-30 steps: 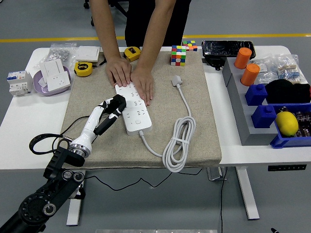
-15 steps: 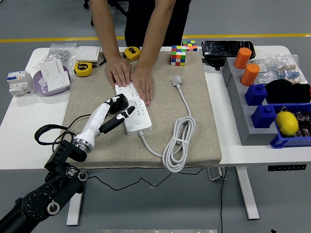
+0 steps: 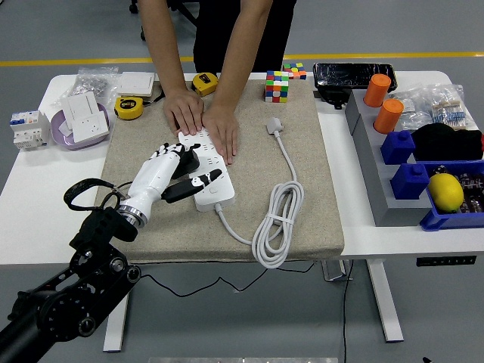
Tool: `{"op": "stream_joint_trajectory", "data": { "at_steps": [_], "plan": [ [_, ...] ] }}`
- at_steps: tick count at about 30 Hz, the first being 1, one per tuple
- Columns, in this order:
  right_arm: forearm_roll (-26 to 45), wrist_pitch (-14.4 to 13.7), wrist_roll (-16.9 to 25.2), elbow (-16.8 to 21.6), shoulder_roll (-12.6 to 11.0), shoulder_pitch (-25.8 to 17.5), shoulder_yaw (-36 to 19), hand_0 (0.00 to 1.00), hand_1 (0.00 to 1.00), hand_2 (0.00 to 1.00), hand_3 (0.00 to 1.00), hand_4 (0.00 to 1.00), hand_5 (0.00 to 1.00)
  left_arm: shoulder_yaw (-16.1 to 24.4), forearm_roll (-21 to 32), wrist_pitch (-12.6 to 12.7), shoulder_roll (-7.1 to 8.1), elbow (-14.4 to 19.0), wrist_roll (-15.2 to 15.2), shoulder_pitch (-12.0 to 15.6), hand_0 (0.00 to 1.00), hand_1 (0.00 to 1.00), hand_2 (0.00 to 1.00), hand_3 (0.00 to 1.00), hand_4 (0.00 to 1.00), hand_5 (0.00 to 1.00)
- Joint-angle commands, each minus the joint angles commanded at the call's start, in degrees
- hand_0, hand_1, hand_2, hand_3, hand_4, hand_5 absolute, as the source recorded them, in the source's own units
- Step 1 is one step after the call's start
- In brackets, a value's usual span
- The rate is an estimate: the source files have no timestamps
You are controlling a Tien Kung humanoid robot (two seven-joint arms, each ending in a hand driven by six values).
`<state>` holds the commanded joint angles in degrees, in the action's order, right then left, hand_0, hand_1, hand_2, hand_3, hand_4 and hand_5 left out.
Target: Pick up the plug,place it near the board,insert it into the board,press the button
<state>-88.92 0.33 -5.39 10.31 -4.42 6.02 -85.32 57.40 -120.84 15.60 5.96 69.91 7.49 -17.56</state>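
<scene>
A white power strip [image 3: 212, 175] lies on the beige mat [image 3: 302, 189], its far end held down by a person's two hands [image 3: 204, 121]. Its white plug [image 3: 274, 125] rests unplugged on the mat to the right, with the cable coiled [image 3: 278, 219] toward the front. My left hand [image 3: 180, 172] hovers over the strip's near left side, fingers spread, its thumb stretched across the strip's near end. It holds a black plug. The right hand is out of view.
A colour cube [image 3: 277, 86] stands at the mat's far edge. Two yellow tape measures [image 3: 129, 107] and a wall socket on a purple dish [image 3: 79, 125] lie far left. Grey and blue bins [image 3: 408, 174] with orange cylinders and a lemon fill the right side.
My left arm has swung right and forward, bringing the hand from the strip's left side onto it. The fingers have spread. The person's hands, white plug and its cable stayed put.
</scene>
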Motion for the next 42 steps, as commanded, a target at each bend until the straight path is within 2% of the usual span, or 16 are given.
{"op": "stream_joint_trajectory", "data": {
  "at_steps": [4,9,18,31,42],
  "plan": [
    [0.2,0.0,0.1,0.0,0.0,0.1,0.1,0.823,0.733,0.741,0.775,0.998,0.922,-0.3,-3.9,-0.9,0.35,-0.2,1.9,-1.0,0.998,0.979,0.900,0.891,0.998,0.998],
    [0.2,0.0,0.1,0.0,0.0,0.2,-0.1,0.823,0.733,0.741,0.775,0.998,0.924,-0.1,-5.0,-2.5,0.89,-0.9,3.8,-1.0,0.998,0.985,0.902,0.886,0.998,0.998],
    [0.3,-0.1,0.1,0.0,0.0,0.3,-0.1,0.823,0.733,0.741,0.775,0.998,0.924,-1.9,-4.3,-3.6,1.35,-1.8,4.3,-1.5,0.998,0.980,0.896,0.886,0.998,0.998],
    [0.3,0.0,0.1,0.0,-0.1,0.3,-0.1,0.824,0.733,0.740,0.775,0.998,0.923,-6.6,-3.1,-4.0,1.62,-3.1,4.2,-3.9,0.998,0.982,0.895,0.885,0.998,0.998],
    [0.1,0.0,0.0,0.0,-0.1,0.2,-0.1,0.824,0.734,0.741,0.775,0.998,0.923,-6.1,-3.3,-4.3,1.80,-3.6,4.3,-3.8,0.998,0.981,0.894,0.884,0.998,0.998]
  ]
}}
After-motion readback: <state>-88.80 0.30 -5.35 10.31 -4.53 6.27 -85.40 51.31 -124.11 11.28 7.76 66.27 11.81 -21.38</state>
